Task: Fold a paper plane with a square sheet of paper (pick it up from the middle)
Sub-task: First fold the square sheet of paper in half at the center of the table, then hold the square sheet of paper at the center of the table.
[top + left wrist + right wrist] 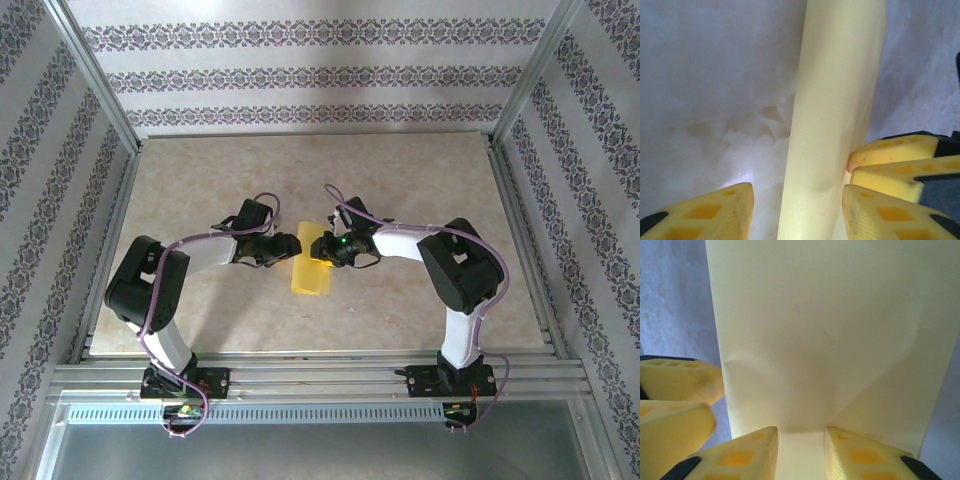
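the square sheet of paper [312,262] sits near the middle of the table [400,180], doubled into a narrow strip between the two arms. the right gripper [799,440] is over the paper, jaws part open. the left gripper [797,197] straddles the strip half open, gripping nothing. the paper looks light, limp and easily creased (it bows in the left wrist view), so a hold on a folded edge seems safest.

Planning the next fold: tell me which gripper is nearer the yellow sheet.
Right: the right gripper is over the square sheet of paper, its jaws part open. The left gripper straddles the sheet from the opposite side, jaws open.
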Available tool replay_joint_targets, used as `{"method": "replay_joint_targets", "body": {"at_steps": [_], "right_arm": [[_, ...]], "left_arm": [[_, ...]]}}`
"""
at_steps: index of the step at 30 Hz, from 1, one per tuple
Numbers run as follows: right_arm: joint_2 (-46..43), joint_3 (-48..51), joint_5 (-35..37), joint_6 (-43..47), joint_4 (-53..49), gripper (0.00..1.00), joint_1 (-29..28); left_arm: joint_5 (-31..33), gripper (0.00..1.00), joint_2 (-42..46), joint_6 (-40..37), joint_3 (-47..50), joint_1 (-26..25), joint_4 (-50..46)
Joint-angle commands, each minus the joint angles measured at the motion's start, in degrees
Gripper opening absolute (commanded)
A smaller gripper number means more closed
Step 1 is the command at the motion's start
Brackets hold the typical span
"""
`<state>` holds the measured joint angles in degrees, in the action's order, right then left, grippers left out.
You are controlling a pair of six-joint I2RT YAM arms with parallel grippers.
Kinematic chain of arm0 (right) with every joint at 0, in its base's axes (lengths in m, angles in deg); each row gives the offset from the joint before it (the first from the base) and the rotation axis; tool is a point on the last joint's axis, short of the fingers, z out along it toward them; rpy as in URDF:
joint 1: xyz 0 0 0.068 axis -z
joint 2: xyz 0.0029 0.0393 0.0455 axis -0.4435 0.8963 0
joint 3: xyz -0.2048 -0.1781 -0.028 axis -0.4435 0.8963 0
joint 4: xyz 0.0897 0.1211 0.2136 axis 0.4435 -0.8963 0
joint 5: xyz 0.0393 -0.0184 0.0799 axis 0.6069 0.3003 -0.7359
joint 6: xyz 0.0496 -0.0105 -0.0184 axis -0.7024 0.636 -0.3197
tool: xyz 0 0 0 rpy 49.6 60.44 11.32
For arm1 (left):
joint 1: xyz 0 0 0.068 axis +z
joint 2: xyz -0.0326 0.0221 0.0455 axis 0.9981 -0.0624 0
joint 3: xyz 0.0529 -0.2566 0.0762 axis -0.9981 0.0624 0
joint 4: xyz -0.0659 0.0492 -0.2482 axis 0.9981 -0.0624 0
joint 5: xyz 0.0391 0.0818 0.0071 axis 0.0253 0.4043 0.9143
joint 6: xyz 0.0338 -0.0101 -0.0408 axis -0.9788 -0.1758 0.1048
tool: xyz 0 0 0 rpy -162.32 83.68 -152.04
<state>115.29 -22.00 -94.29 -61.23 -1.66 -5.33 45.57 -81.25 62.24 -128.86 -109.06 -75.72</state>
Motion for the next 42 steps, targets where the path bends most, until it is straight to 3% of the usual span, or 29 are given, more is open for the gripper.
{"method": "replay_joint_targets", "body": {"at_steps": [1,7,21,31,42], "right_arm": [[0.9,-1.0,-1.1,-1.3,1.0,0.31,-0.5],[0.3,-0.8,-2.6,-2.3,2.8,0.3,-0.3],[-4.8,3.4,-5.5,-4.4,7.4,0.24,2.9],[-7.1,5.0,0.4,1.6,1.0,0.34,6.0],[-5.0,3.5,0.2,0.6,2.2,0.32,4.0]], "left_arm": [[2.9,0.52,1.9,0.8,-1.6,-1.2,-3.9],[3.0,0.52,-1.1,-1.3,-4.4,-2.4,-5.9],[8.2,0.36,-5.2,-7.1,-9.7,-3.1,-15.3],[8.9,0.35,-6.3,-8.0,-10.6,-3.2,-16.4],[11.2,0.4,-8.1,-7.4,-12.7,-3.9,-19.9]]}}
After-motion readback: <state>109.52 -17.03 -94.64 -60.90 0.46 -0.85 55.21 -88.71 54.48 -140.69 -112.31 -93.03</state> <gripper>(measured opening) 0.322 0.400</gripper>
